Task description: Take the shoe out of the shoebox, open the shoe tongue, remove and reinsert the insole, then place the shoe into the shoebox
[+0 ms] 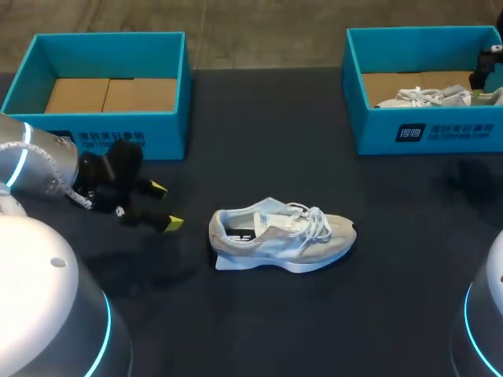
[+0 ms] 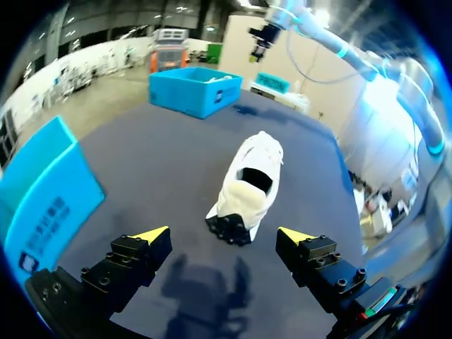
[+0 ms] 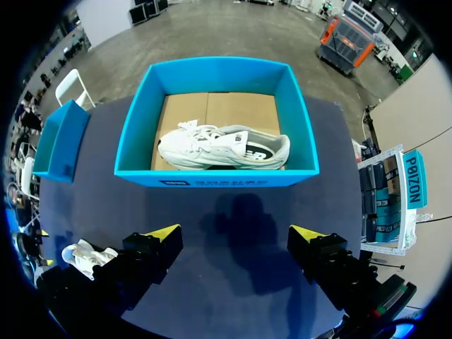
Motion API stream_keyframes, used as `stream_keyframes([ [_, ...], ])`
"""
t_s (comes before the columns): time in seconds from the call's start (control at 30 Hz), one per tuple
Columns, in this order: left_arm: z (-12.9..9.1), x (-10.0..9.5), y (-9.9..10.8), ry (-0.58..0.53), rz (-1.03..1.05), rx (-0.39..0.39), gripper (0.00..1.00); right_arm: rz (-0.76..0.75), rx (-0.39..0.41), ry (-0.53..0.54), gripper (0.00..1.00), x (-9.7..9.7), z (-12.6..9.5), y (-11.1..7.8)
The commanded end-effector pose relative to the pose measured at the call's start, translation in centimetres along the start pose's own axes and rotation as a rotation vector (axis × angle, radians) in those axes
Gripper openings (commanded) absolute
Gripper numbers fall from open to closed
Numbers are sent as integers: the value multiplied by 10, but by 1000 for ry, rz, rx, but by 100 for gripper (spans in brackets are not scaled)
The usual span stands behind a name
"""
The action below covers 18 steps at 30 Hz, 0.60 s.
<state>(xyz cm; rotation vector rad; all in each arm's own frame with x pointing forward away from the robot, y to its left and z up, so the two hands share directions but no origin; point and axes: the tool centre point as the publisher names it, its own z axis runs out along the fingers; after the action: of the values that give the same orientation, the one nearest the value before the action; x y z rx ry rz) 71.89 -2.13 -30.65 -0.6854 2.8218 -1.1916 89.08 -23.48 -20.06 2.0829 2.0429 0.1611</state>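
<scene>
A white and beige sneaker (image 1: 279, 234) stands upright on the dark table, heel toward my left arm, toe to the right. My left gripper (image 1: 167, 206) hovers just left of its heel, open and empty. In the left wrist view the sneaker (image 2: 248, 187) lies ahead of the open left gripper (image 2: 226, 236), sole end nearest. My right gripper (image 3: 236, 234) hangs open and empty high above the right blue shoebox (image 3: 212, 180), which holds a second white shoe (image 3: 222, 148). The left blue shoebox (image 1: 161, 133) shows only its cardboard floor.
The right shoebox (image 1: 428, 132) stands at the back right, the left one at the back left. Dark tabletop (image 1: 267, 141) lies open between the boxes. My arms' pale bases fill the front corners.
</scene>
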Motion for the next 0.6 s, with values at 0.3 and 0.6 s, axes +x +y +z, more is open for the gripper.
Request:
stream_keyframes([
  [0.3, -13, -34, 18, 190, 326, 129, 100, 0, -2, -1, 100, 0, 0, -1],
  [0.6, -17, -32, 31, 194, 444, 207, 100, 0, -2, -1, 100, 0, 0, -1],
])
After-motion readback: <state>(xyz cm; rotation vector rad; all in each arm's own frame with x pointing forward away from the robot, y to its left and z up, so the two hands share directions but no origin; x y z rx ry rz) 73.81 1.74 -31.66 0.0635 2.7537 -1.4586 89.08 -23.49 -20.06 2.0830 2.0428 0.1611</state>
